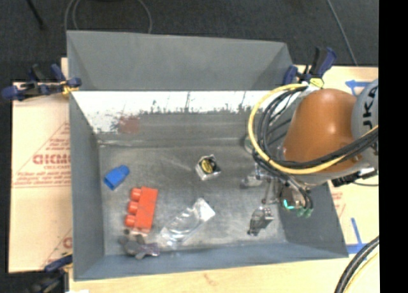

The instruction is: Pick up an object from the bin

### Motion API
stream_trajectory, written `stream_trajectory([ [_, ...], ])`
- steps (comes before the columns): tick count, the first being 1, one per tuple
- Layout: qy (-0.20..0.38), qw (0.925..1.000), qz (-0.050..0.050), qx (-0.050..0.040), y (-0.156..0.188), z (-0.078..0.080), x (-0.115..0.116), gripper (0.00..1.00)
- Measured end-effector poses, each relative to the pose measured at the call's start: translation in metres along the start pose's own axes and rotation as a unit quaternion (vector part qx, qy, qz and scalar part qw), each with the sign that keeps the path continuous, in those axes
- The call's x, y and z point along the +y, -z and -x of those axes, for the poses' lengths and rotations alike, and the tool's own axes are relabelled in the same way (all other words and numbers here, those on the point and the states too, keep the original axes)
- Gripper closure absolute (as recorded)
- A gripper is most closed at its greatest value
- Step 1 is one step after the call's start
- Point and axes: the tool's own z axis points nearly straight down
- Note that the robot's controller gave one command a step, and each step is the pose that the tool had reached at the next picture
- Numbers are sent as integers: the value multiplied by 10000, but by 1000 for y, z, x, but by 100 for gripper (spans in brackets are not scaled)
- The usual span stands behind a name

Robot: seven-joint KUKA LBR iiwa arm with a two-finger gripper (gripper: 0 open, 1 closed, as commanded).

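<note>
gripper: your gripper [255, 201] hangs low at the right end of the bin [191, 110], under the arm's orange cover [319, 126]; bare floor below it, nothing between the fingers

jaws: spread, one finger toward the back wall and one toward the front; the cables [268, 120] crowd that corner, so tbh I wouldn't swear how wide

nearest thing: small black-and-yellow piece [208, 166] mid-floor; left of the gripper and a bit toward the back wall; clear of the fingers, not touching

next nearest: crumpled clear plastic wrapper [187, 221]; left of the gripper, toward the front wall; its long axis runs diagonally, front-left to back-right

the rest: red studded brick [141, 209], blue block [116, 176] and a grey-purple bit [139, 247] in the left half; all well apart from the gripper

what it turns on: everything pickable lies to the left of the jaws; you'd have to carry them left before closing does anything; the black-and-yellow piece looks like the shorter trip

progress: I'd say nothing's picked yet; you're at the approach stage
</note>
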Motion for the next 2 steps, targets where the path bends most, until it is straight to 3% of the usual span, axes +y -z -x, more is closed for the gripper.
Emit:
stream_trajectory([
  [1, 691, 9976, 11, -18, -75, 33, 59, 0],
  [2, 1334, 9910, -10, -77, -106, 25, 84, 0],
])
